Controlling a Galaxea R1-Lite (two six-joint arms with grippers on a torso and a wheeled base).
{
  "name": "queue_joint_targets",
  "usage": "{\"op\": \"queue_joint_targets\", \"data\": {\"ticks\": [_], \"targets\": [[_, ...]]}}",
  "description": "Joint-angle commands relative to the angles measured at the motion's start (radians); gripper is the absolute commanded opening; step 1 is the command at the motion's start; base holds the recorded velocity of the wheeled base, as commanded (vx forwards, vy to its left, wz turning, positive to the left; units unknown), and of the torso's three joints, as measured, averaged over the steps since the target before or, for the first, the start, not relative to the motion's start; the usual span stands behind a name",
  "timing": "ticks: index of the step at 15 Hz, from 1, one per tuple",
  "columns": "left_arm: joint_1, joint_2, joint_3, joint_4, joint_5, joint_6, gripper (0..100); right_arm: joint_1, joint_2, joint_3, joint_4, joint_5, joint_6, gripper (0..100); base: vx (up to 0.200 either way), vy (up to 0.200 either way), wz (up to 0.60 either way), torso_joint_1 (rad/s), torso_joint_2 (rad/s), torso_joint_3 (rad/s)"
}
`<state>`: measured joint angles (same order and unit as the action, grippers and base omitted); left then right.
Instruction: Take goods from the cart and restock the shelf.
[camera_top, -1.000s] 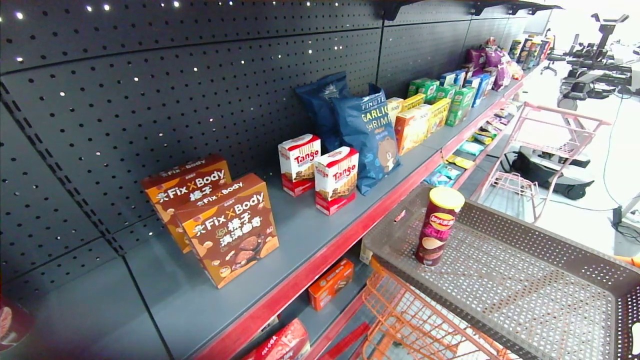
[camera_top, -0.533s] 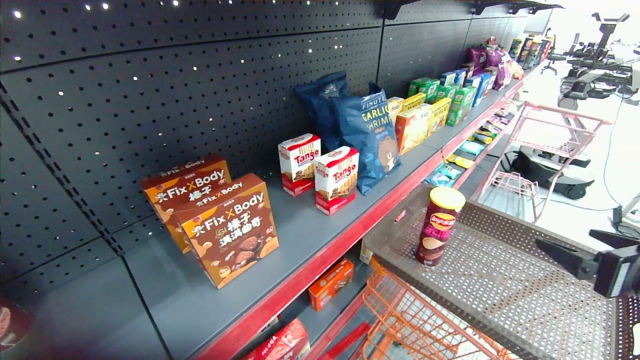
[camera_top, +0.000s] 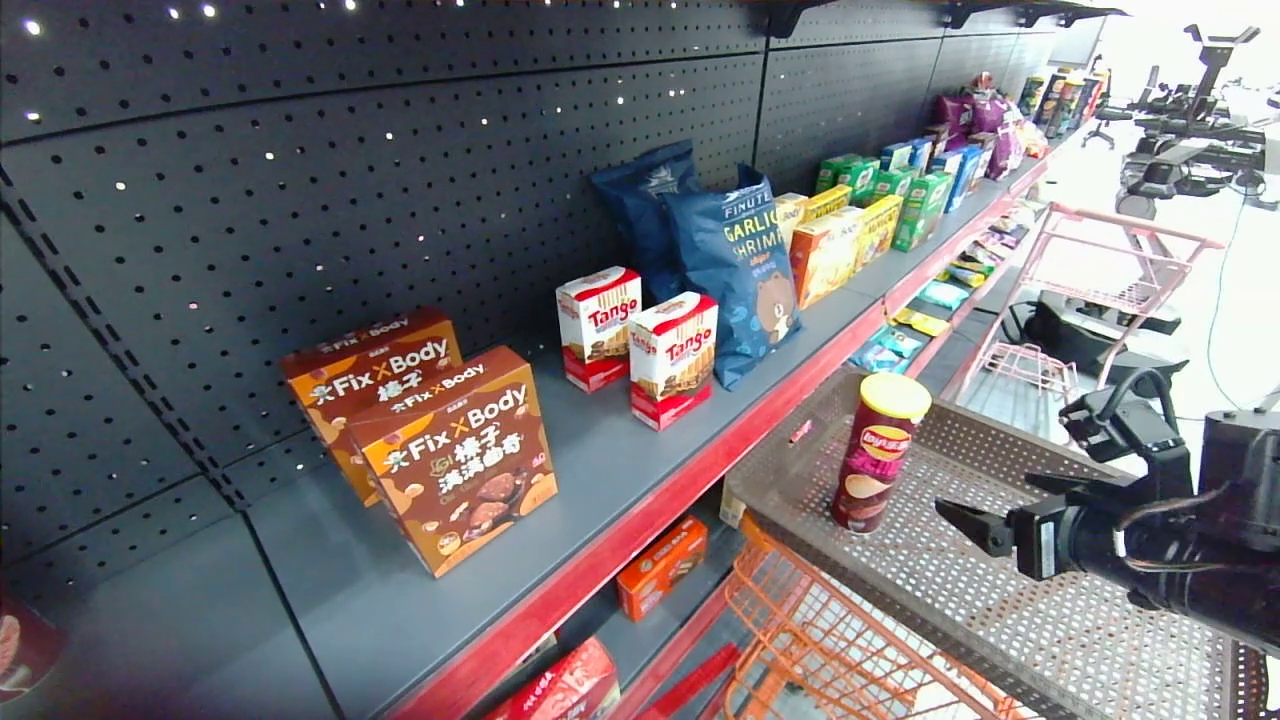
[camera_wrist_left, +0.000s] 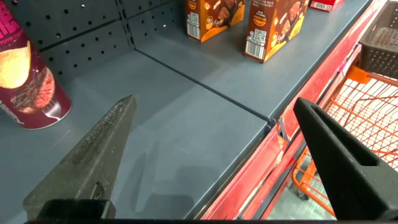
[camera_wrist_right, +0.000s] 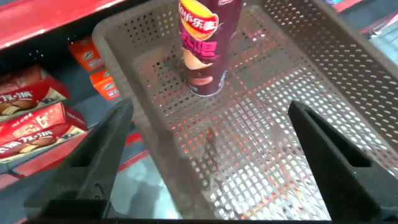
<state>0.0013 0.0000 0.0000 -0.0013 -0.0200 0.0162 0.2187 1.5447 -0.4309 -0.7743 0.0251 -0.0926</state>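
A dark red chips can (camera_top: 880, 450) with a yellow lid stands upright in the cart's perforated tray (camera_top: 1000, 620). To its right, a short way off, my right gripper (camera_top: 1003, 468) is open and level with the can. In the right wrist view the can (camera_wrist_right: 205, 43) stands ahead of the open gripper (camera_wrist_right: 210, 109), beyond its fingertips. My left gripper (camera_wrist_left: 214, 102) hangs open over a bare stretch of the grey shelf (camera_wrist_left: 205, 124), with nothing between its fingers. Another chips can (camera_wrist_left: 25, 81) stands on that shelf beside it.
Along the shelf (camera_top: 620, 450) stand brown boxes (camera_top: 450, 455), white-red boxes (camera_top: 672, 358), blue bags (camera_top: 740, 270) and further goods. The shelf has a red front edge (camera_top: 640, 520). An orange wire basket (camera_top: 830, 650) sits under the tray. A pink cart (camera_top: 1100, 300) stands behind.
My right arm has come in from the right edge and moved left toward the chips can. The can and the shelf goods have not moved.
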Motion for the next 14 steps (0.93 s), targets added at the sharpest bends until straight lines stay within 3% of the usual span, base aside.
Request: {"op": "queue_joint_targets", "data": {"ticks": [1, 3, 10, 14], "targets": [[0.000, 0.000, 0.000, 0.000, 0.000, 0.001, 100, 0.002, 0.137, -0.025, -0.074, -0.004, -0.003, 100, 0.000, 0.000, 0.00, 0.000, 0.00, 0.000], [0.000, 0.000, 0.000, 0.000, 0.000, 0.001, 100, 0.001, 0.210, -0.055, -0.143, -0.005, -0.004, 100, 0.000, 0.000, 0.00, 0.000, 0.00, 0.000], [0.000, 0.000, 0.000, 0.000, 0.000, 0.001, 100, -0.013, 0.402, -0.246, -0.155, 0.001, -0.004, 100, 0.000, 0.000, 0.00, 0.000, 0.00, 0.000], [0.000, 0.000, 0.000, 0.000, 0.000, 0.001, 100, -0.007, 0.468, -0.276, -0.200, 0.019, -0.004, 100, 0.000, 0.000, 0.00, 0.000, 0.00, 0.000]]}}
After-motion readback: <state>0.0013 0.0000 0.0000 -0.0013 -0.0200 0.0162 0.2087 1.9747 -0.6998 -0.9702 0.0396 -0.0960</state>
